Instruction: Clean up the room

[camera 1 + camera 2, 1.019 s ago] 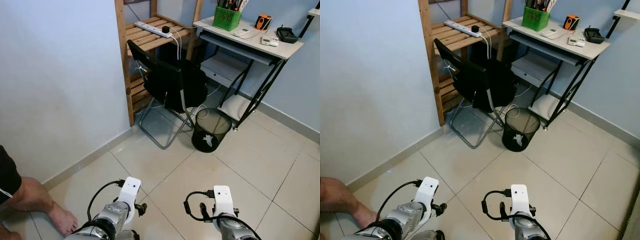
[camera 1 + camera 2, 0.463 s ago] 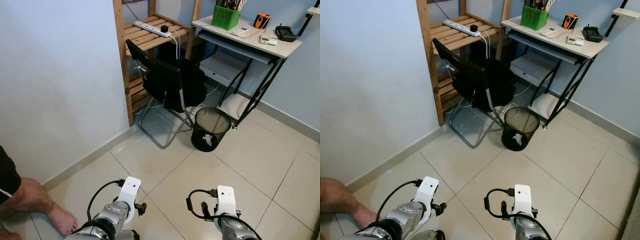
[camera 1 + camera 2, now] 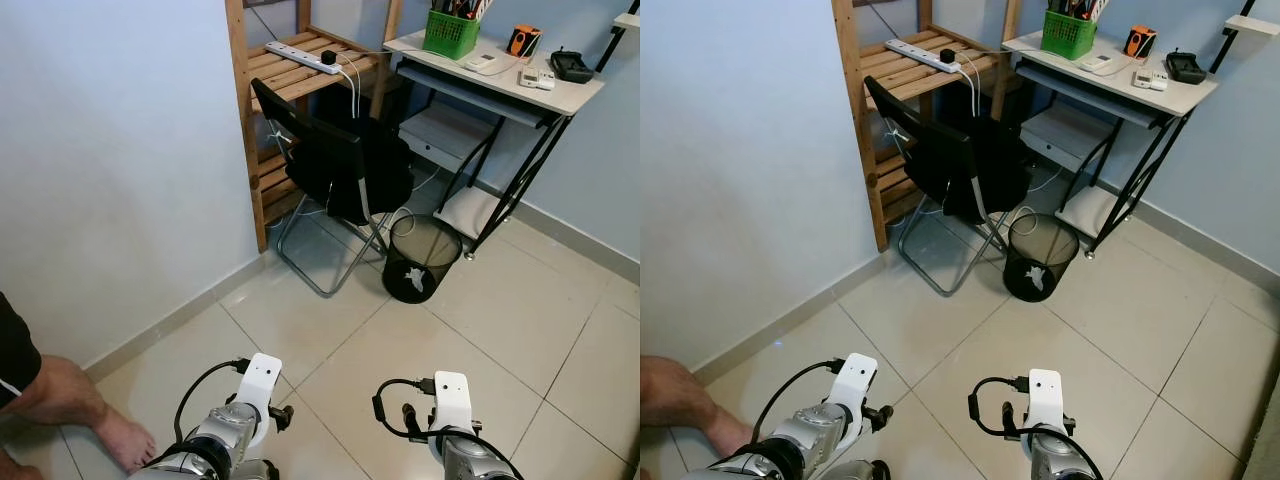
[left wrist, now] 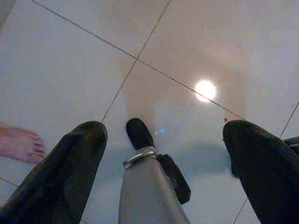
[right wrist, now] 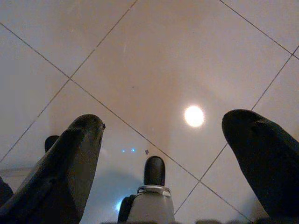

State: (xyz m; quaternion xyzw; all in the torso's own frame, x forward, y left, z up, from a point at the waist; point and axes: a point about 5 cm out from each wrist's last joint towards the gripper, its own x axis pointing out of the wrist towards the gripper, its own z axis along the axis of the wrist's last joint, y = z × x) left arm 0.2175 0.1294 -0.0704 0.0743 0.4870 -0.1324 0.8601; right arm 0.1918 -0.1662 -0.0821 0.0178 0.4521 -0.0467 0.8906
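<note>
Nothing has moved; both grippers, left [image 4: 163, 154] and right [image 5: 161, 154], hang spread wide, holding nothing, bin [image 3: 423, 258] ahead.

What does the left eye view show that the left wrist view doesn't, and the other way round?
Left eye view: a black folding chair, a black mesh wastebasket, a wooden slatted shelf, a white desk. Left wrist view: the left gripper with open black fingers, a round light glare. Both: a person's bare foot and the pale tiled floor.
</note>
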